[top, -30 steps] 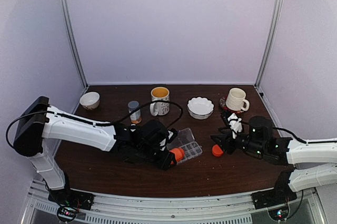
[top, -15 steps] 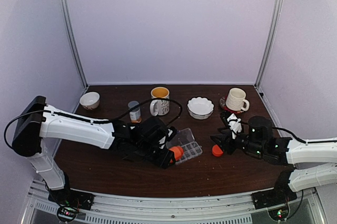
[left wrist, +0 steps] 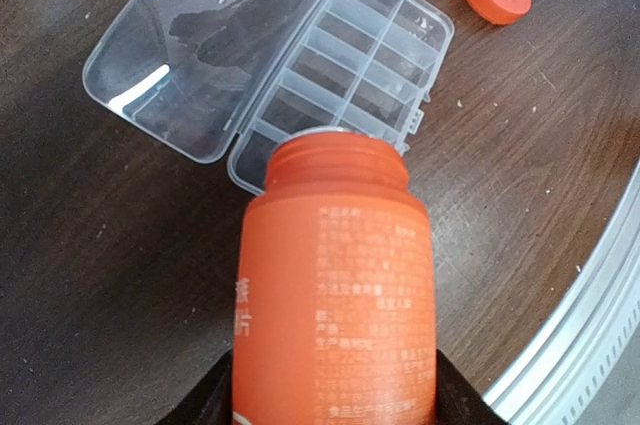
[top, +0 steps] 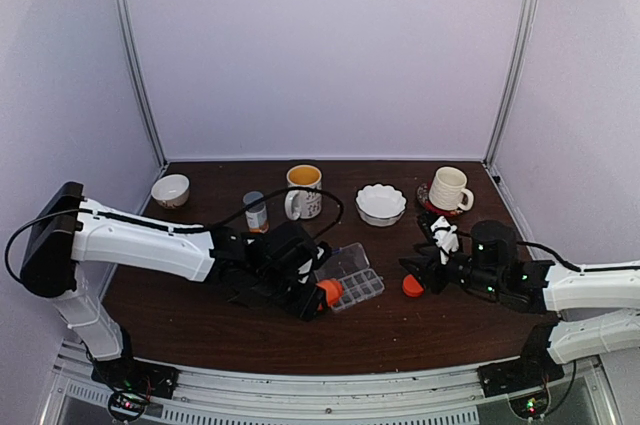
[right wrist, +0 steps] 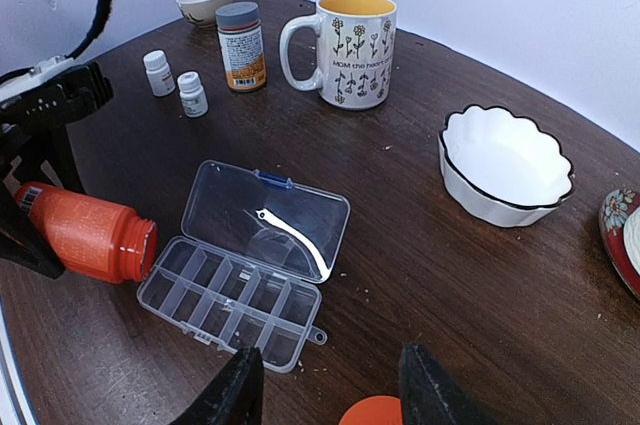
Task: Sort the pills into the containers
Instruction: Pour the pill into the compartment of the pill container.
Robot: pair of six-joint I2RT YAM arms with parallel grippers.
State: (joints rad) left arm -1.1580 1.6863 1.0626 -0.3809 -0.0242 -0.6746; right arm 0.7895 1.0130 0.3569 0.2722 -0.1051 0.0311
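Left tool (left wrist: 335, 400) clamps tipped orange bottle (left wrist: 335, 275), mouth beside pill box (left wrist: 372, 55) end toward worktop (top: 200, 325) near edge. Centre over one compartment (left wrist: 300, 115); tilt slowly. Right tool (right wrist: 330, 390) open.

On the table (top: 420, 335) the open pill box (top: 358, 287) lies near the middle, its lid (top: 343, 258) folded toward the far side; a tipped bottle (top: 325, 292) points its mouth at the box's left end; a cap (top: 412, 286) lies right of the box; behind stand a jar (top: 256, 212), a mug (top: 304, 191) and a bowl (top: 381, 204), left to right.
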